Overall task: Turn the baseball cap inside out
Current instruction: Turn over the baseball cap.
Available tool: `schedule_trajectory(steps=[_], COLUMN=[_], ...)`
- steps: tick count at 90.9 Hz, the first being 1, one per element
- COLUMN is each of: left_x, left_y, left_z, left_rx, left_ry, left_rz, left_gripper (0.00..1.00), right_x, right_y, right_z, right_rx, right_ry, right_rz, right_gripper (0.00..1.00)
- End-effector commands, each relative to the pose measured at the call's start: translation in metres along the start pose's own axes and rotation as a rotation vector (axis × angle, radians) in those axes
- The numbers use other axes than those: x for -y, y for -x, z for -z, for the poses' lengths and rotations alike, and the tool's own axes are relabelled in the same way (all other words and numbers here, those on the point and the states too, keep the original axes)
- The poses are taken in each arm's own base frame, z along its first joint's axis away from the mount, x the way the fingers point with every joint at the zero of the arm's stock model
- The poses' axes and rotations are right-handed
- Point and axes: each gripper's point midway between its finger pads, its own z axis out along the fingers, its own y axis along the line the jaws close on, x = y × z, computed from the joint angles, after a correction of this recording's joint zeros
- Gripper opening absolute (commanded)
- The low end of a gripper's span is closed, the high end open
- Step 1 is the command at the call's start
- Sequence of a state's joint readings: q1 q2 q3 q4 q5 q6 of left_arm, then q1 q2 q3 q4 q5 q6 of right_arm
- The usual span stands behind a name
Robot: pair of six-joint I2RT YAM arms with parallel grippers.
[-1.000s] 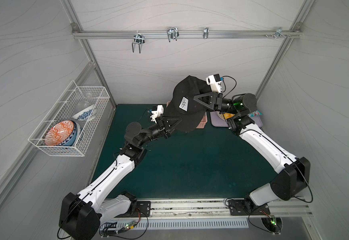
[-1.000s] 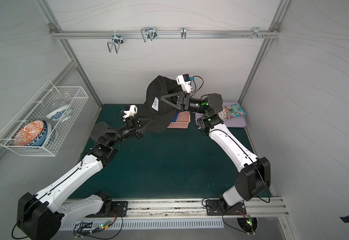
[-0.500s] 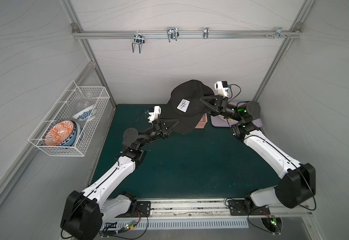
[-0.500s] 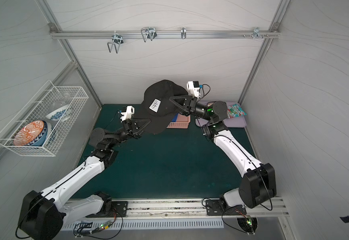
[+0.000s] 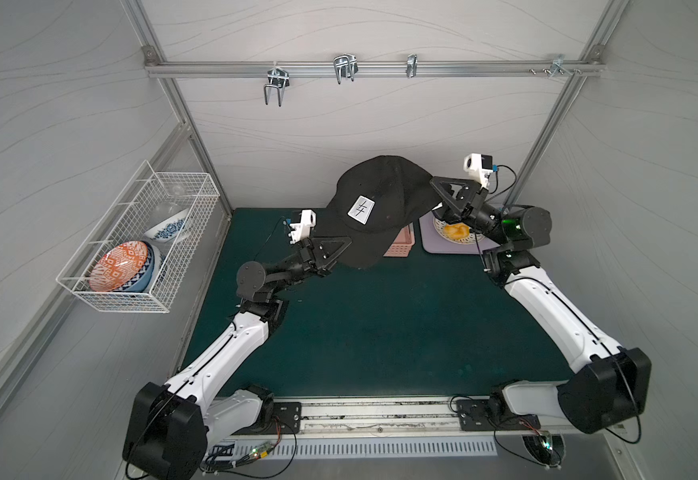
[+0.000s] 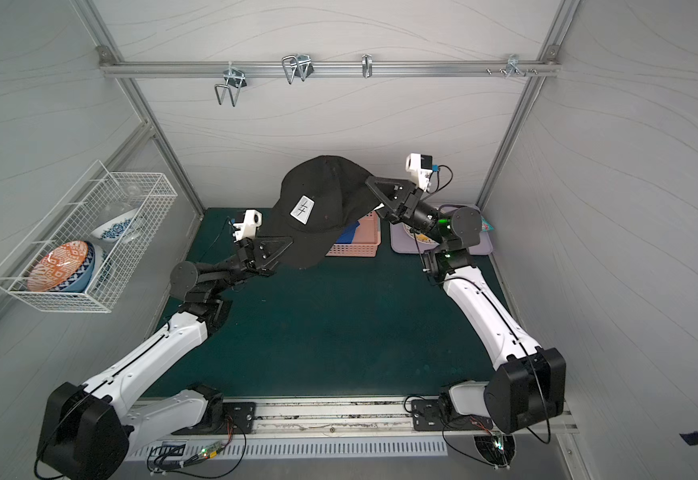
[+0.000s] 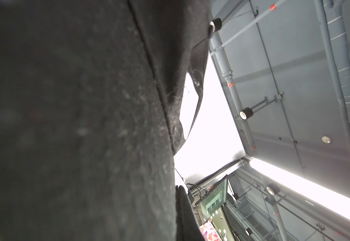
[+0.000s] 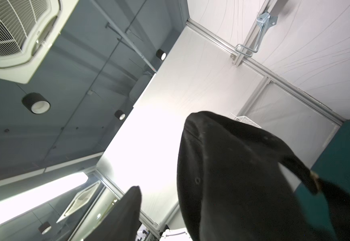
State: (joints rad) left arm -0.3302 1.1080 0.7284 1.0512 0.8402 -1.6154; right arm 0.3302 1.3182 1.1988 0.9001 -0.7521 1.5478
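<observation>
table (image 5: 380,332): green; cap held above its far side.
cap (image 5: 384,195): aloft, crown up, patch showing, not yet inverted.
left hand (image 5: 341,245): pressed together on the cap's lower edge.
right hand (image 5: 436,187): spread at the opposite edge; one finger (image 8: 126,210) seen clear of cloth, other hidden.
risk: cap likely carried by one pinch only; a push on the crown could pull the edge out, cap dropped.

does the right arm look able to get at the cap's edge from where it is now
Probably yes. The right hand sits right at the edge of the raised black cap, jaws apart, with nothing in between. The left hand is shut on the opposite side, holding the cap clear of the mat.
</observation>
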Motion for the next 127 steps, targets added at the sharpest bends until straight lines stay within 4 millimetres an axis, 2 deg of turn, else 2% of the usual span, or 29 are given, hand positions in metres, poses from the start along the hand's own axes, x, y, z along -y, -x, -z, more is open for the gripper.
schedule_trajectory(steps=[1,14,23,39,47,59,63,67,73,77,81,83,93,99,113,121,127], left_x=[0.04,0.056,0.077,0.113,0.131,0.143,0.14,0.132,0.11,0.099,0.074,0.069,0.026,0.008,-0.015,-0.017,-0.018], left_y=[-0.003,0.008,0.014,0.026,0.034,0.041,0.04,0.036,0.026,0.015,0.007,0.001,-0.018,-0.026,-0.037,-0.041,-0.044], left_z=[-0.001,-0.001,-0.005,-0.012,-0.013,-0.012,-0.013,-0.014,-0.014,-0.012,-0.011,-0.009,0.005,0.014,0.026,0.028,0.028], left_rx=[-0.027,0.03,0.039,0.08,0.121,0.16,0.151,0.132,0.083,0.046,-0.001,-0.025,-0.126,-0.182,-0.266,-0.281,-0.294], left_ry=[-0.102,-0.181,-0.245,-0.324,-0.375,-0.407,-0.388,-0.357,-0.262,-0.198,-0.082,-0.045,0.19,0.287,0.403,0.402,0.392], left_rz=[-0.117,-0.138,-0.187,-0.309,-0.344,-0.358,-0.354,-0.355,-0.355,-0.398,-0.407,-0.447,-0.529,-0.579,-0.671,-0.682,-0.672], left_gripper=[0.0,0.0,0.0,0.0,0.0,0.0,0.0,0.0,0.0,0.0,0.0,0.0,0.0,0.0,0.0,0.0,0.0], right_x=[-0.014,0.013,0.039,0.076,0.083,0.085,0.082,0.079,0.076,0.074,0.07,0.07,0.057,0.048,0.028,0.018,0.02], right_y=[0.014,0.006,-0.018,-0.082,-0.094,-0.096,-0.093,-0.088,-0.074,-0.063,-0.055,-0.051,-0.046,-0.044,-0.05,-0.055,-0.055], right_z=[0.003,0.004,-0.001,-0.01,-0.005,0.005,0.009,0.015,0.029,0.041,0.052,0.059,0.078,0.084,0.078,0.069,0.063], right_rx=[0.071,0.059,-0.012,-0.211,-0.237,-0.24,-0.233,-0.219,-0.171,-0.125,-0.093,-0.078,-0.088,-0.113,-0.217,-0.284,-0.332], right_ry=[0.021,-0.075,-0.171,-0.313,-0.339,-0.374,-0.379,-0.386,-0.41,-0.433,-0.451,-0.471,-0.574,-0.625,-0.622,-0.614,-0.619], right_rz=[0.051,-0.011,-0.074,-0.156,-0.176,-0.156,-0.138,-0.119,-0.089,-0.064,-0.029,-0.008,0.175,0.303,0.467,0.566,0.596], right_gripper=[0.5,0.19,0.01,0.0,0.0,0.0,0.06,0.3,0.66,0.79,0.86,0.89,0.96,0.98,0.95,0.93,0.88])
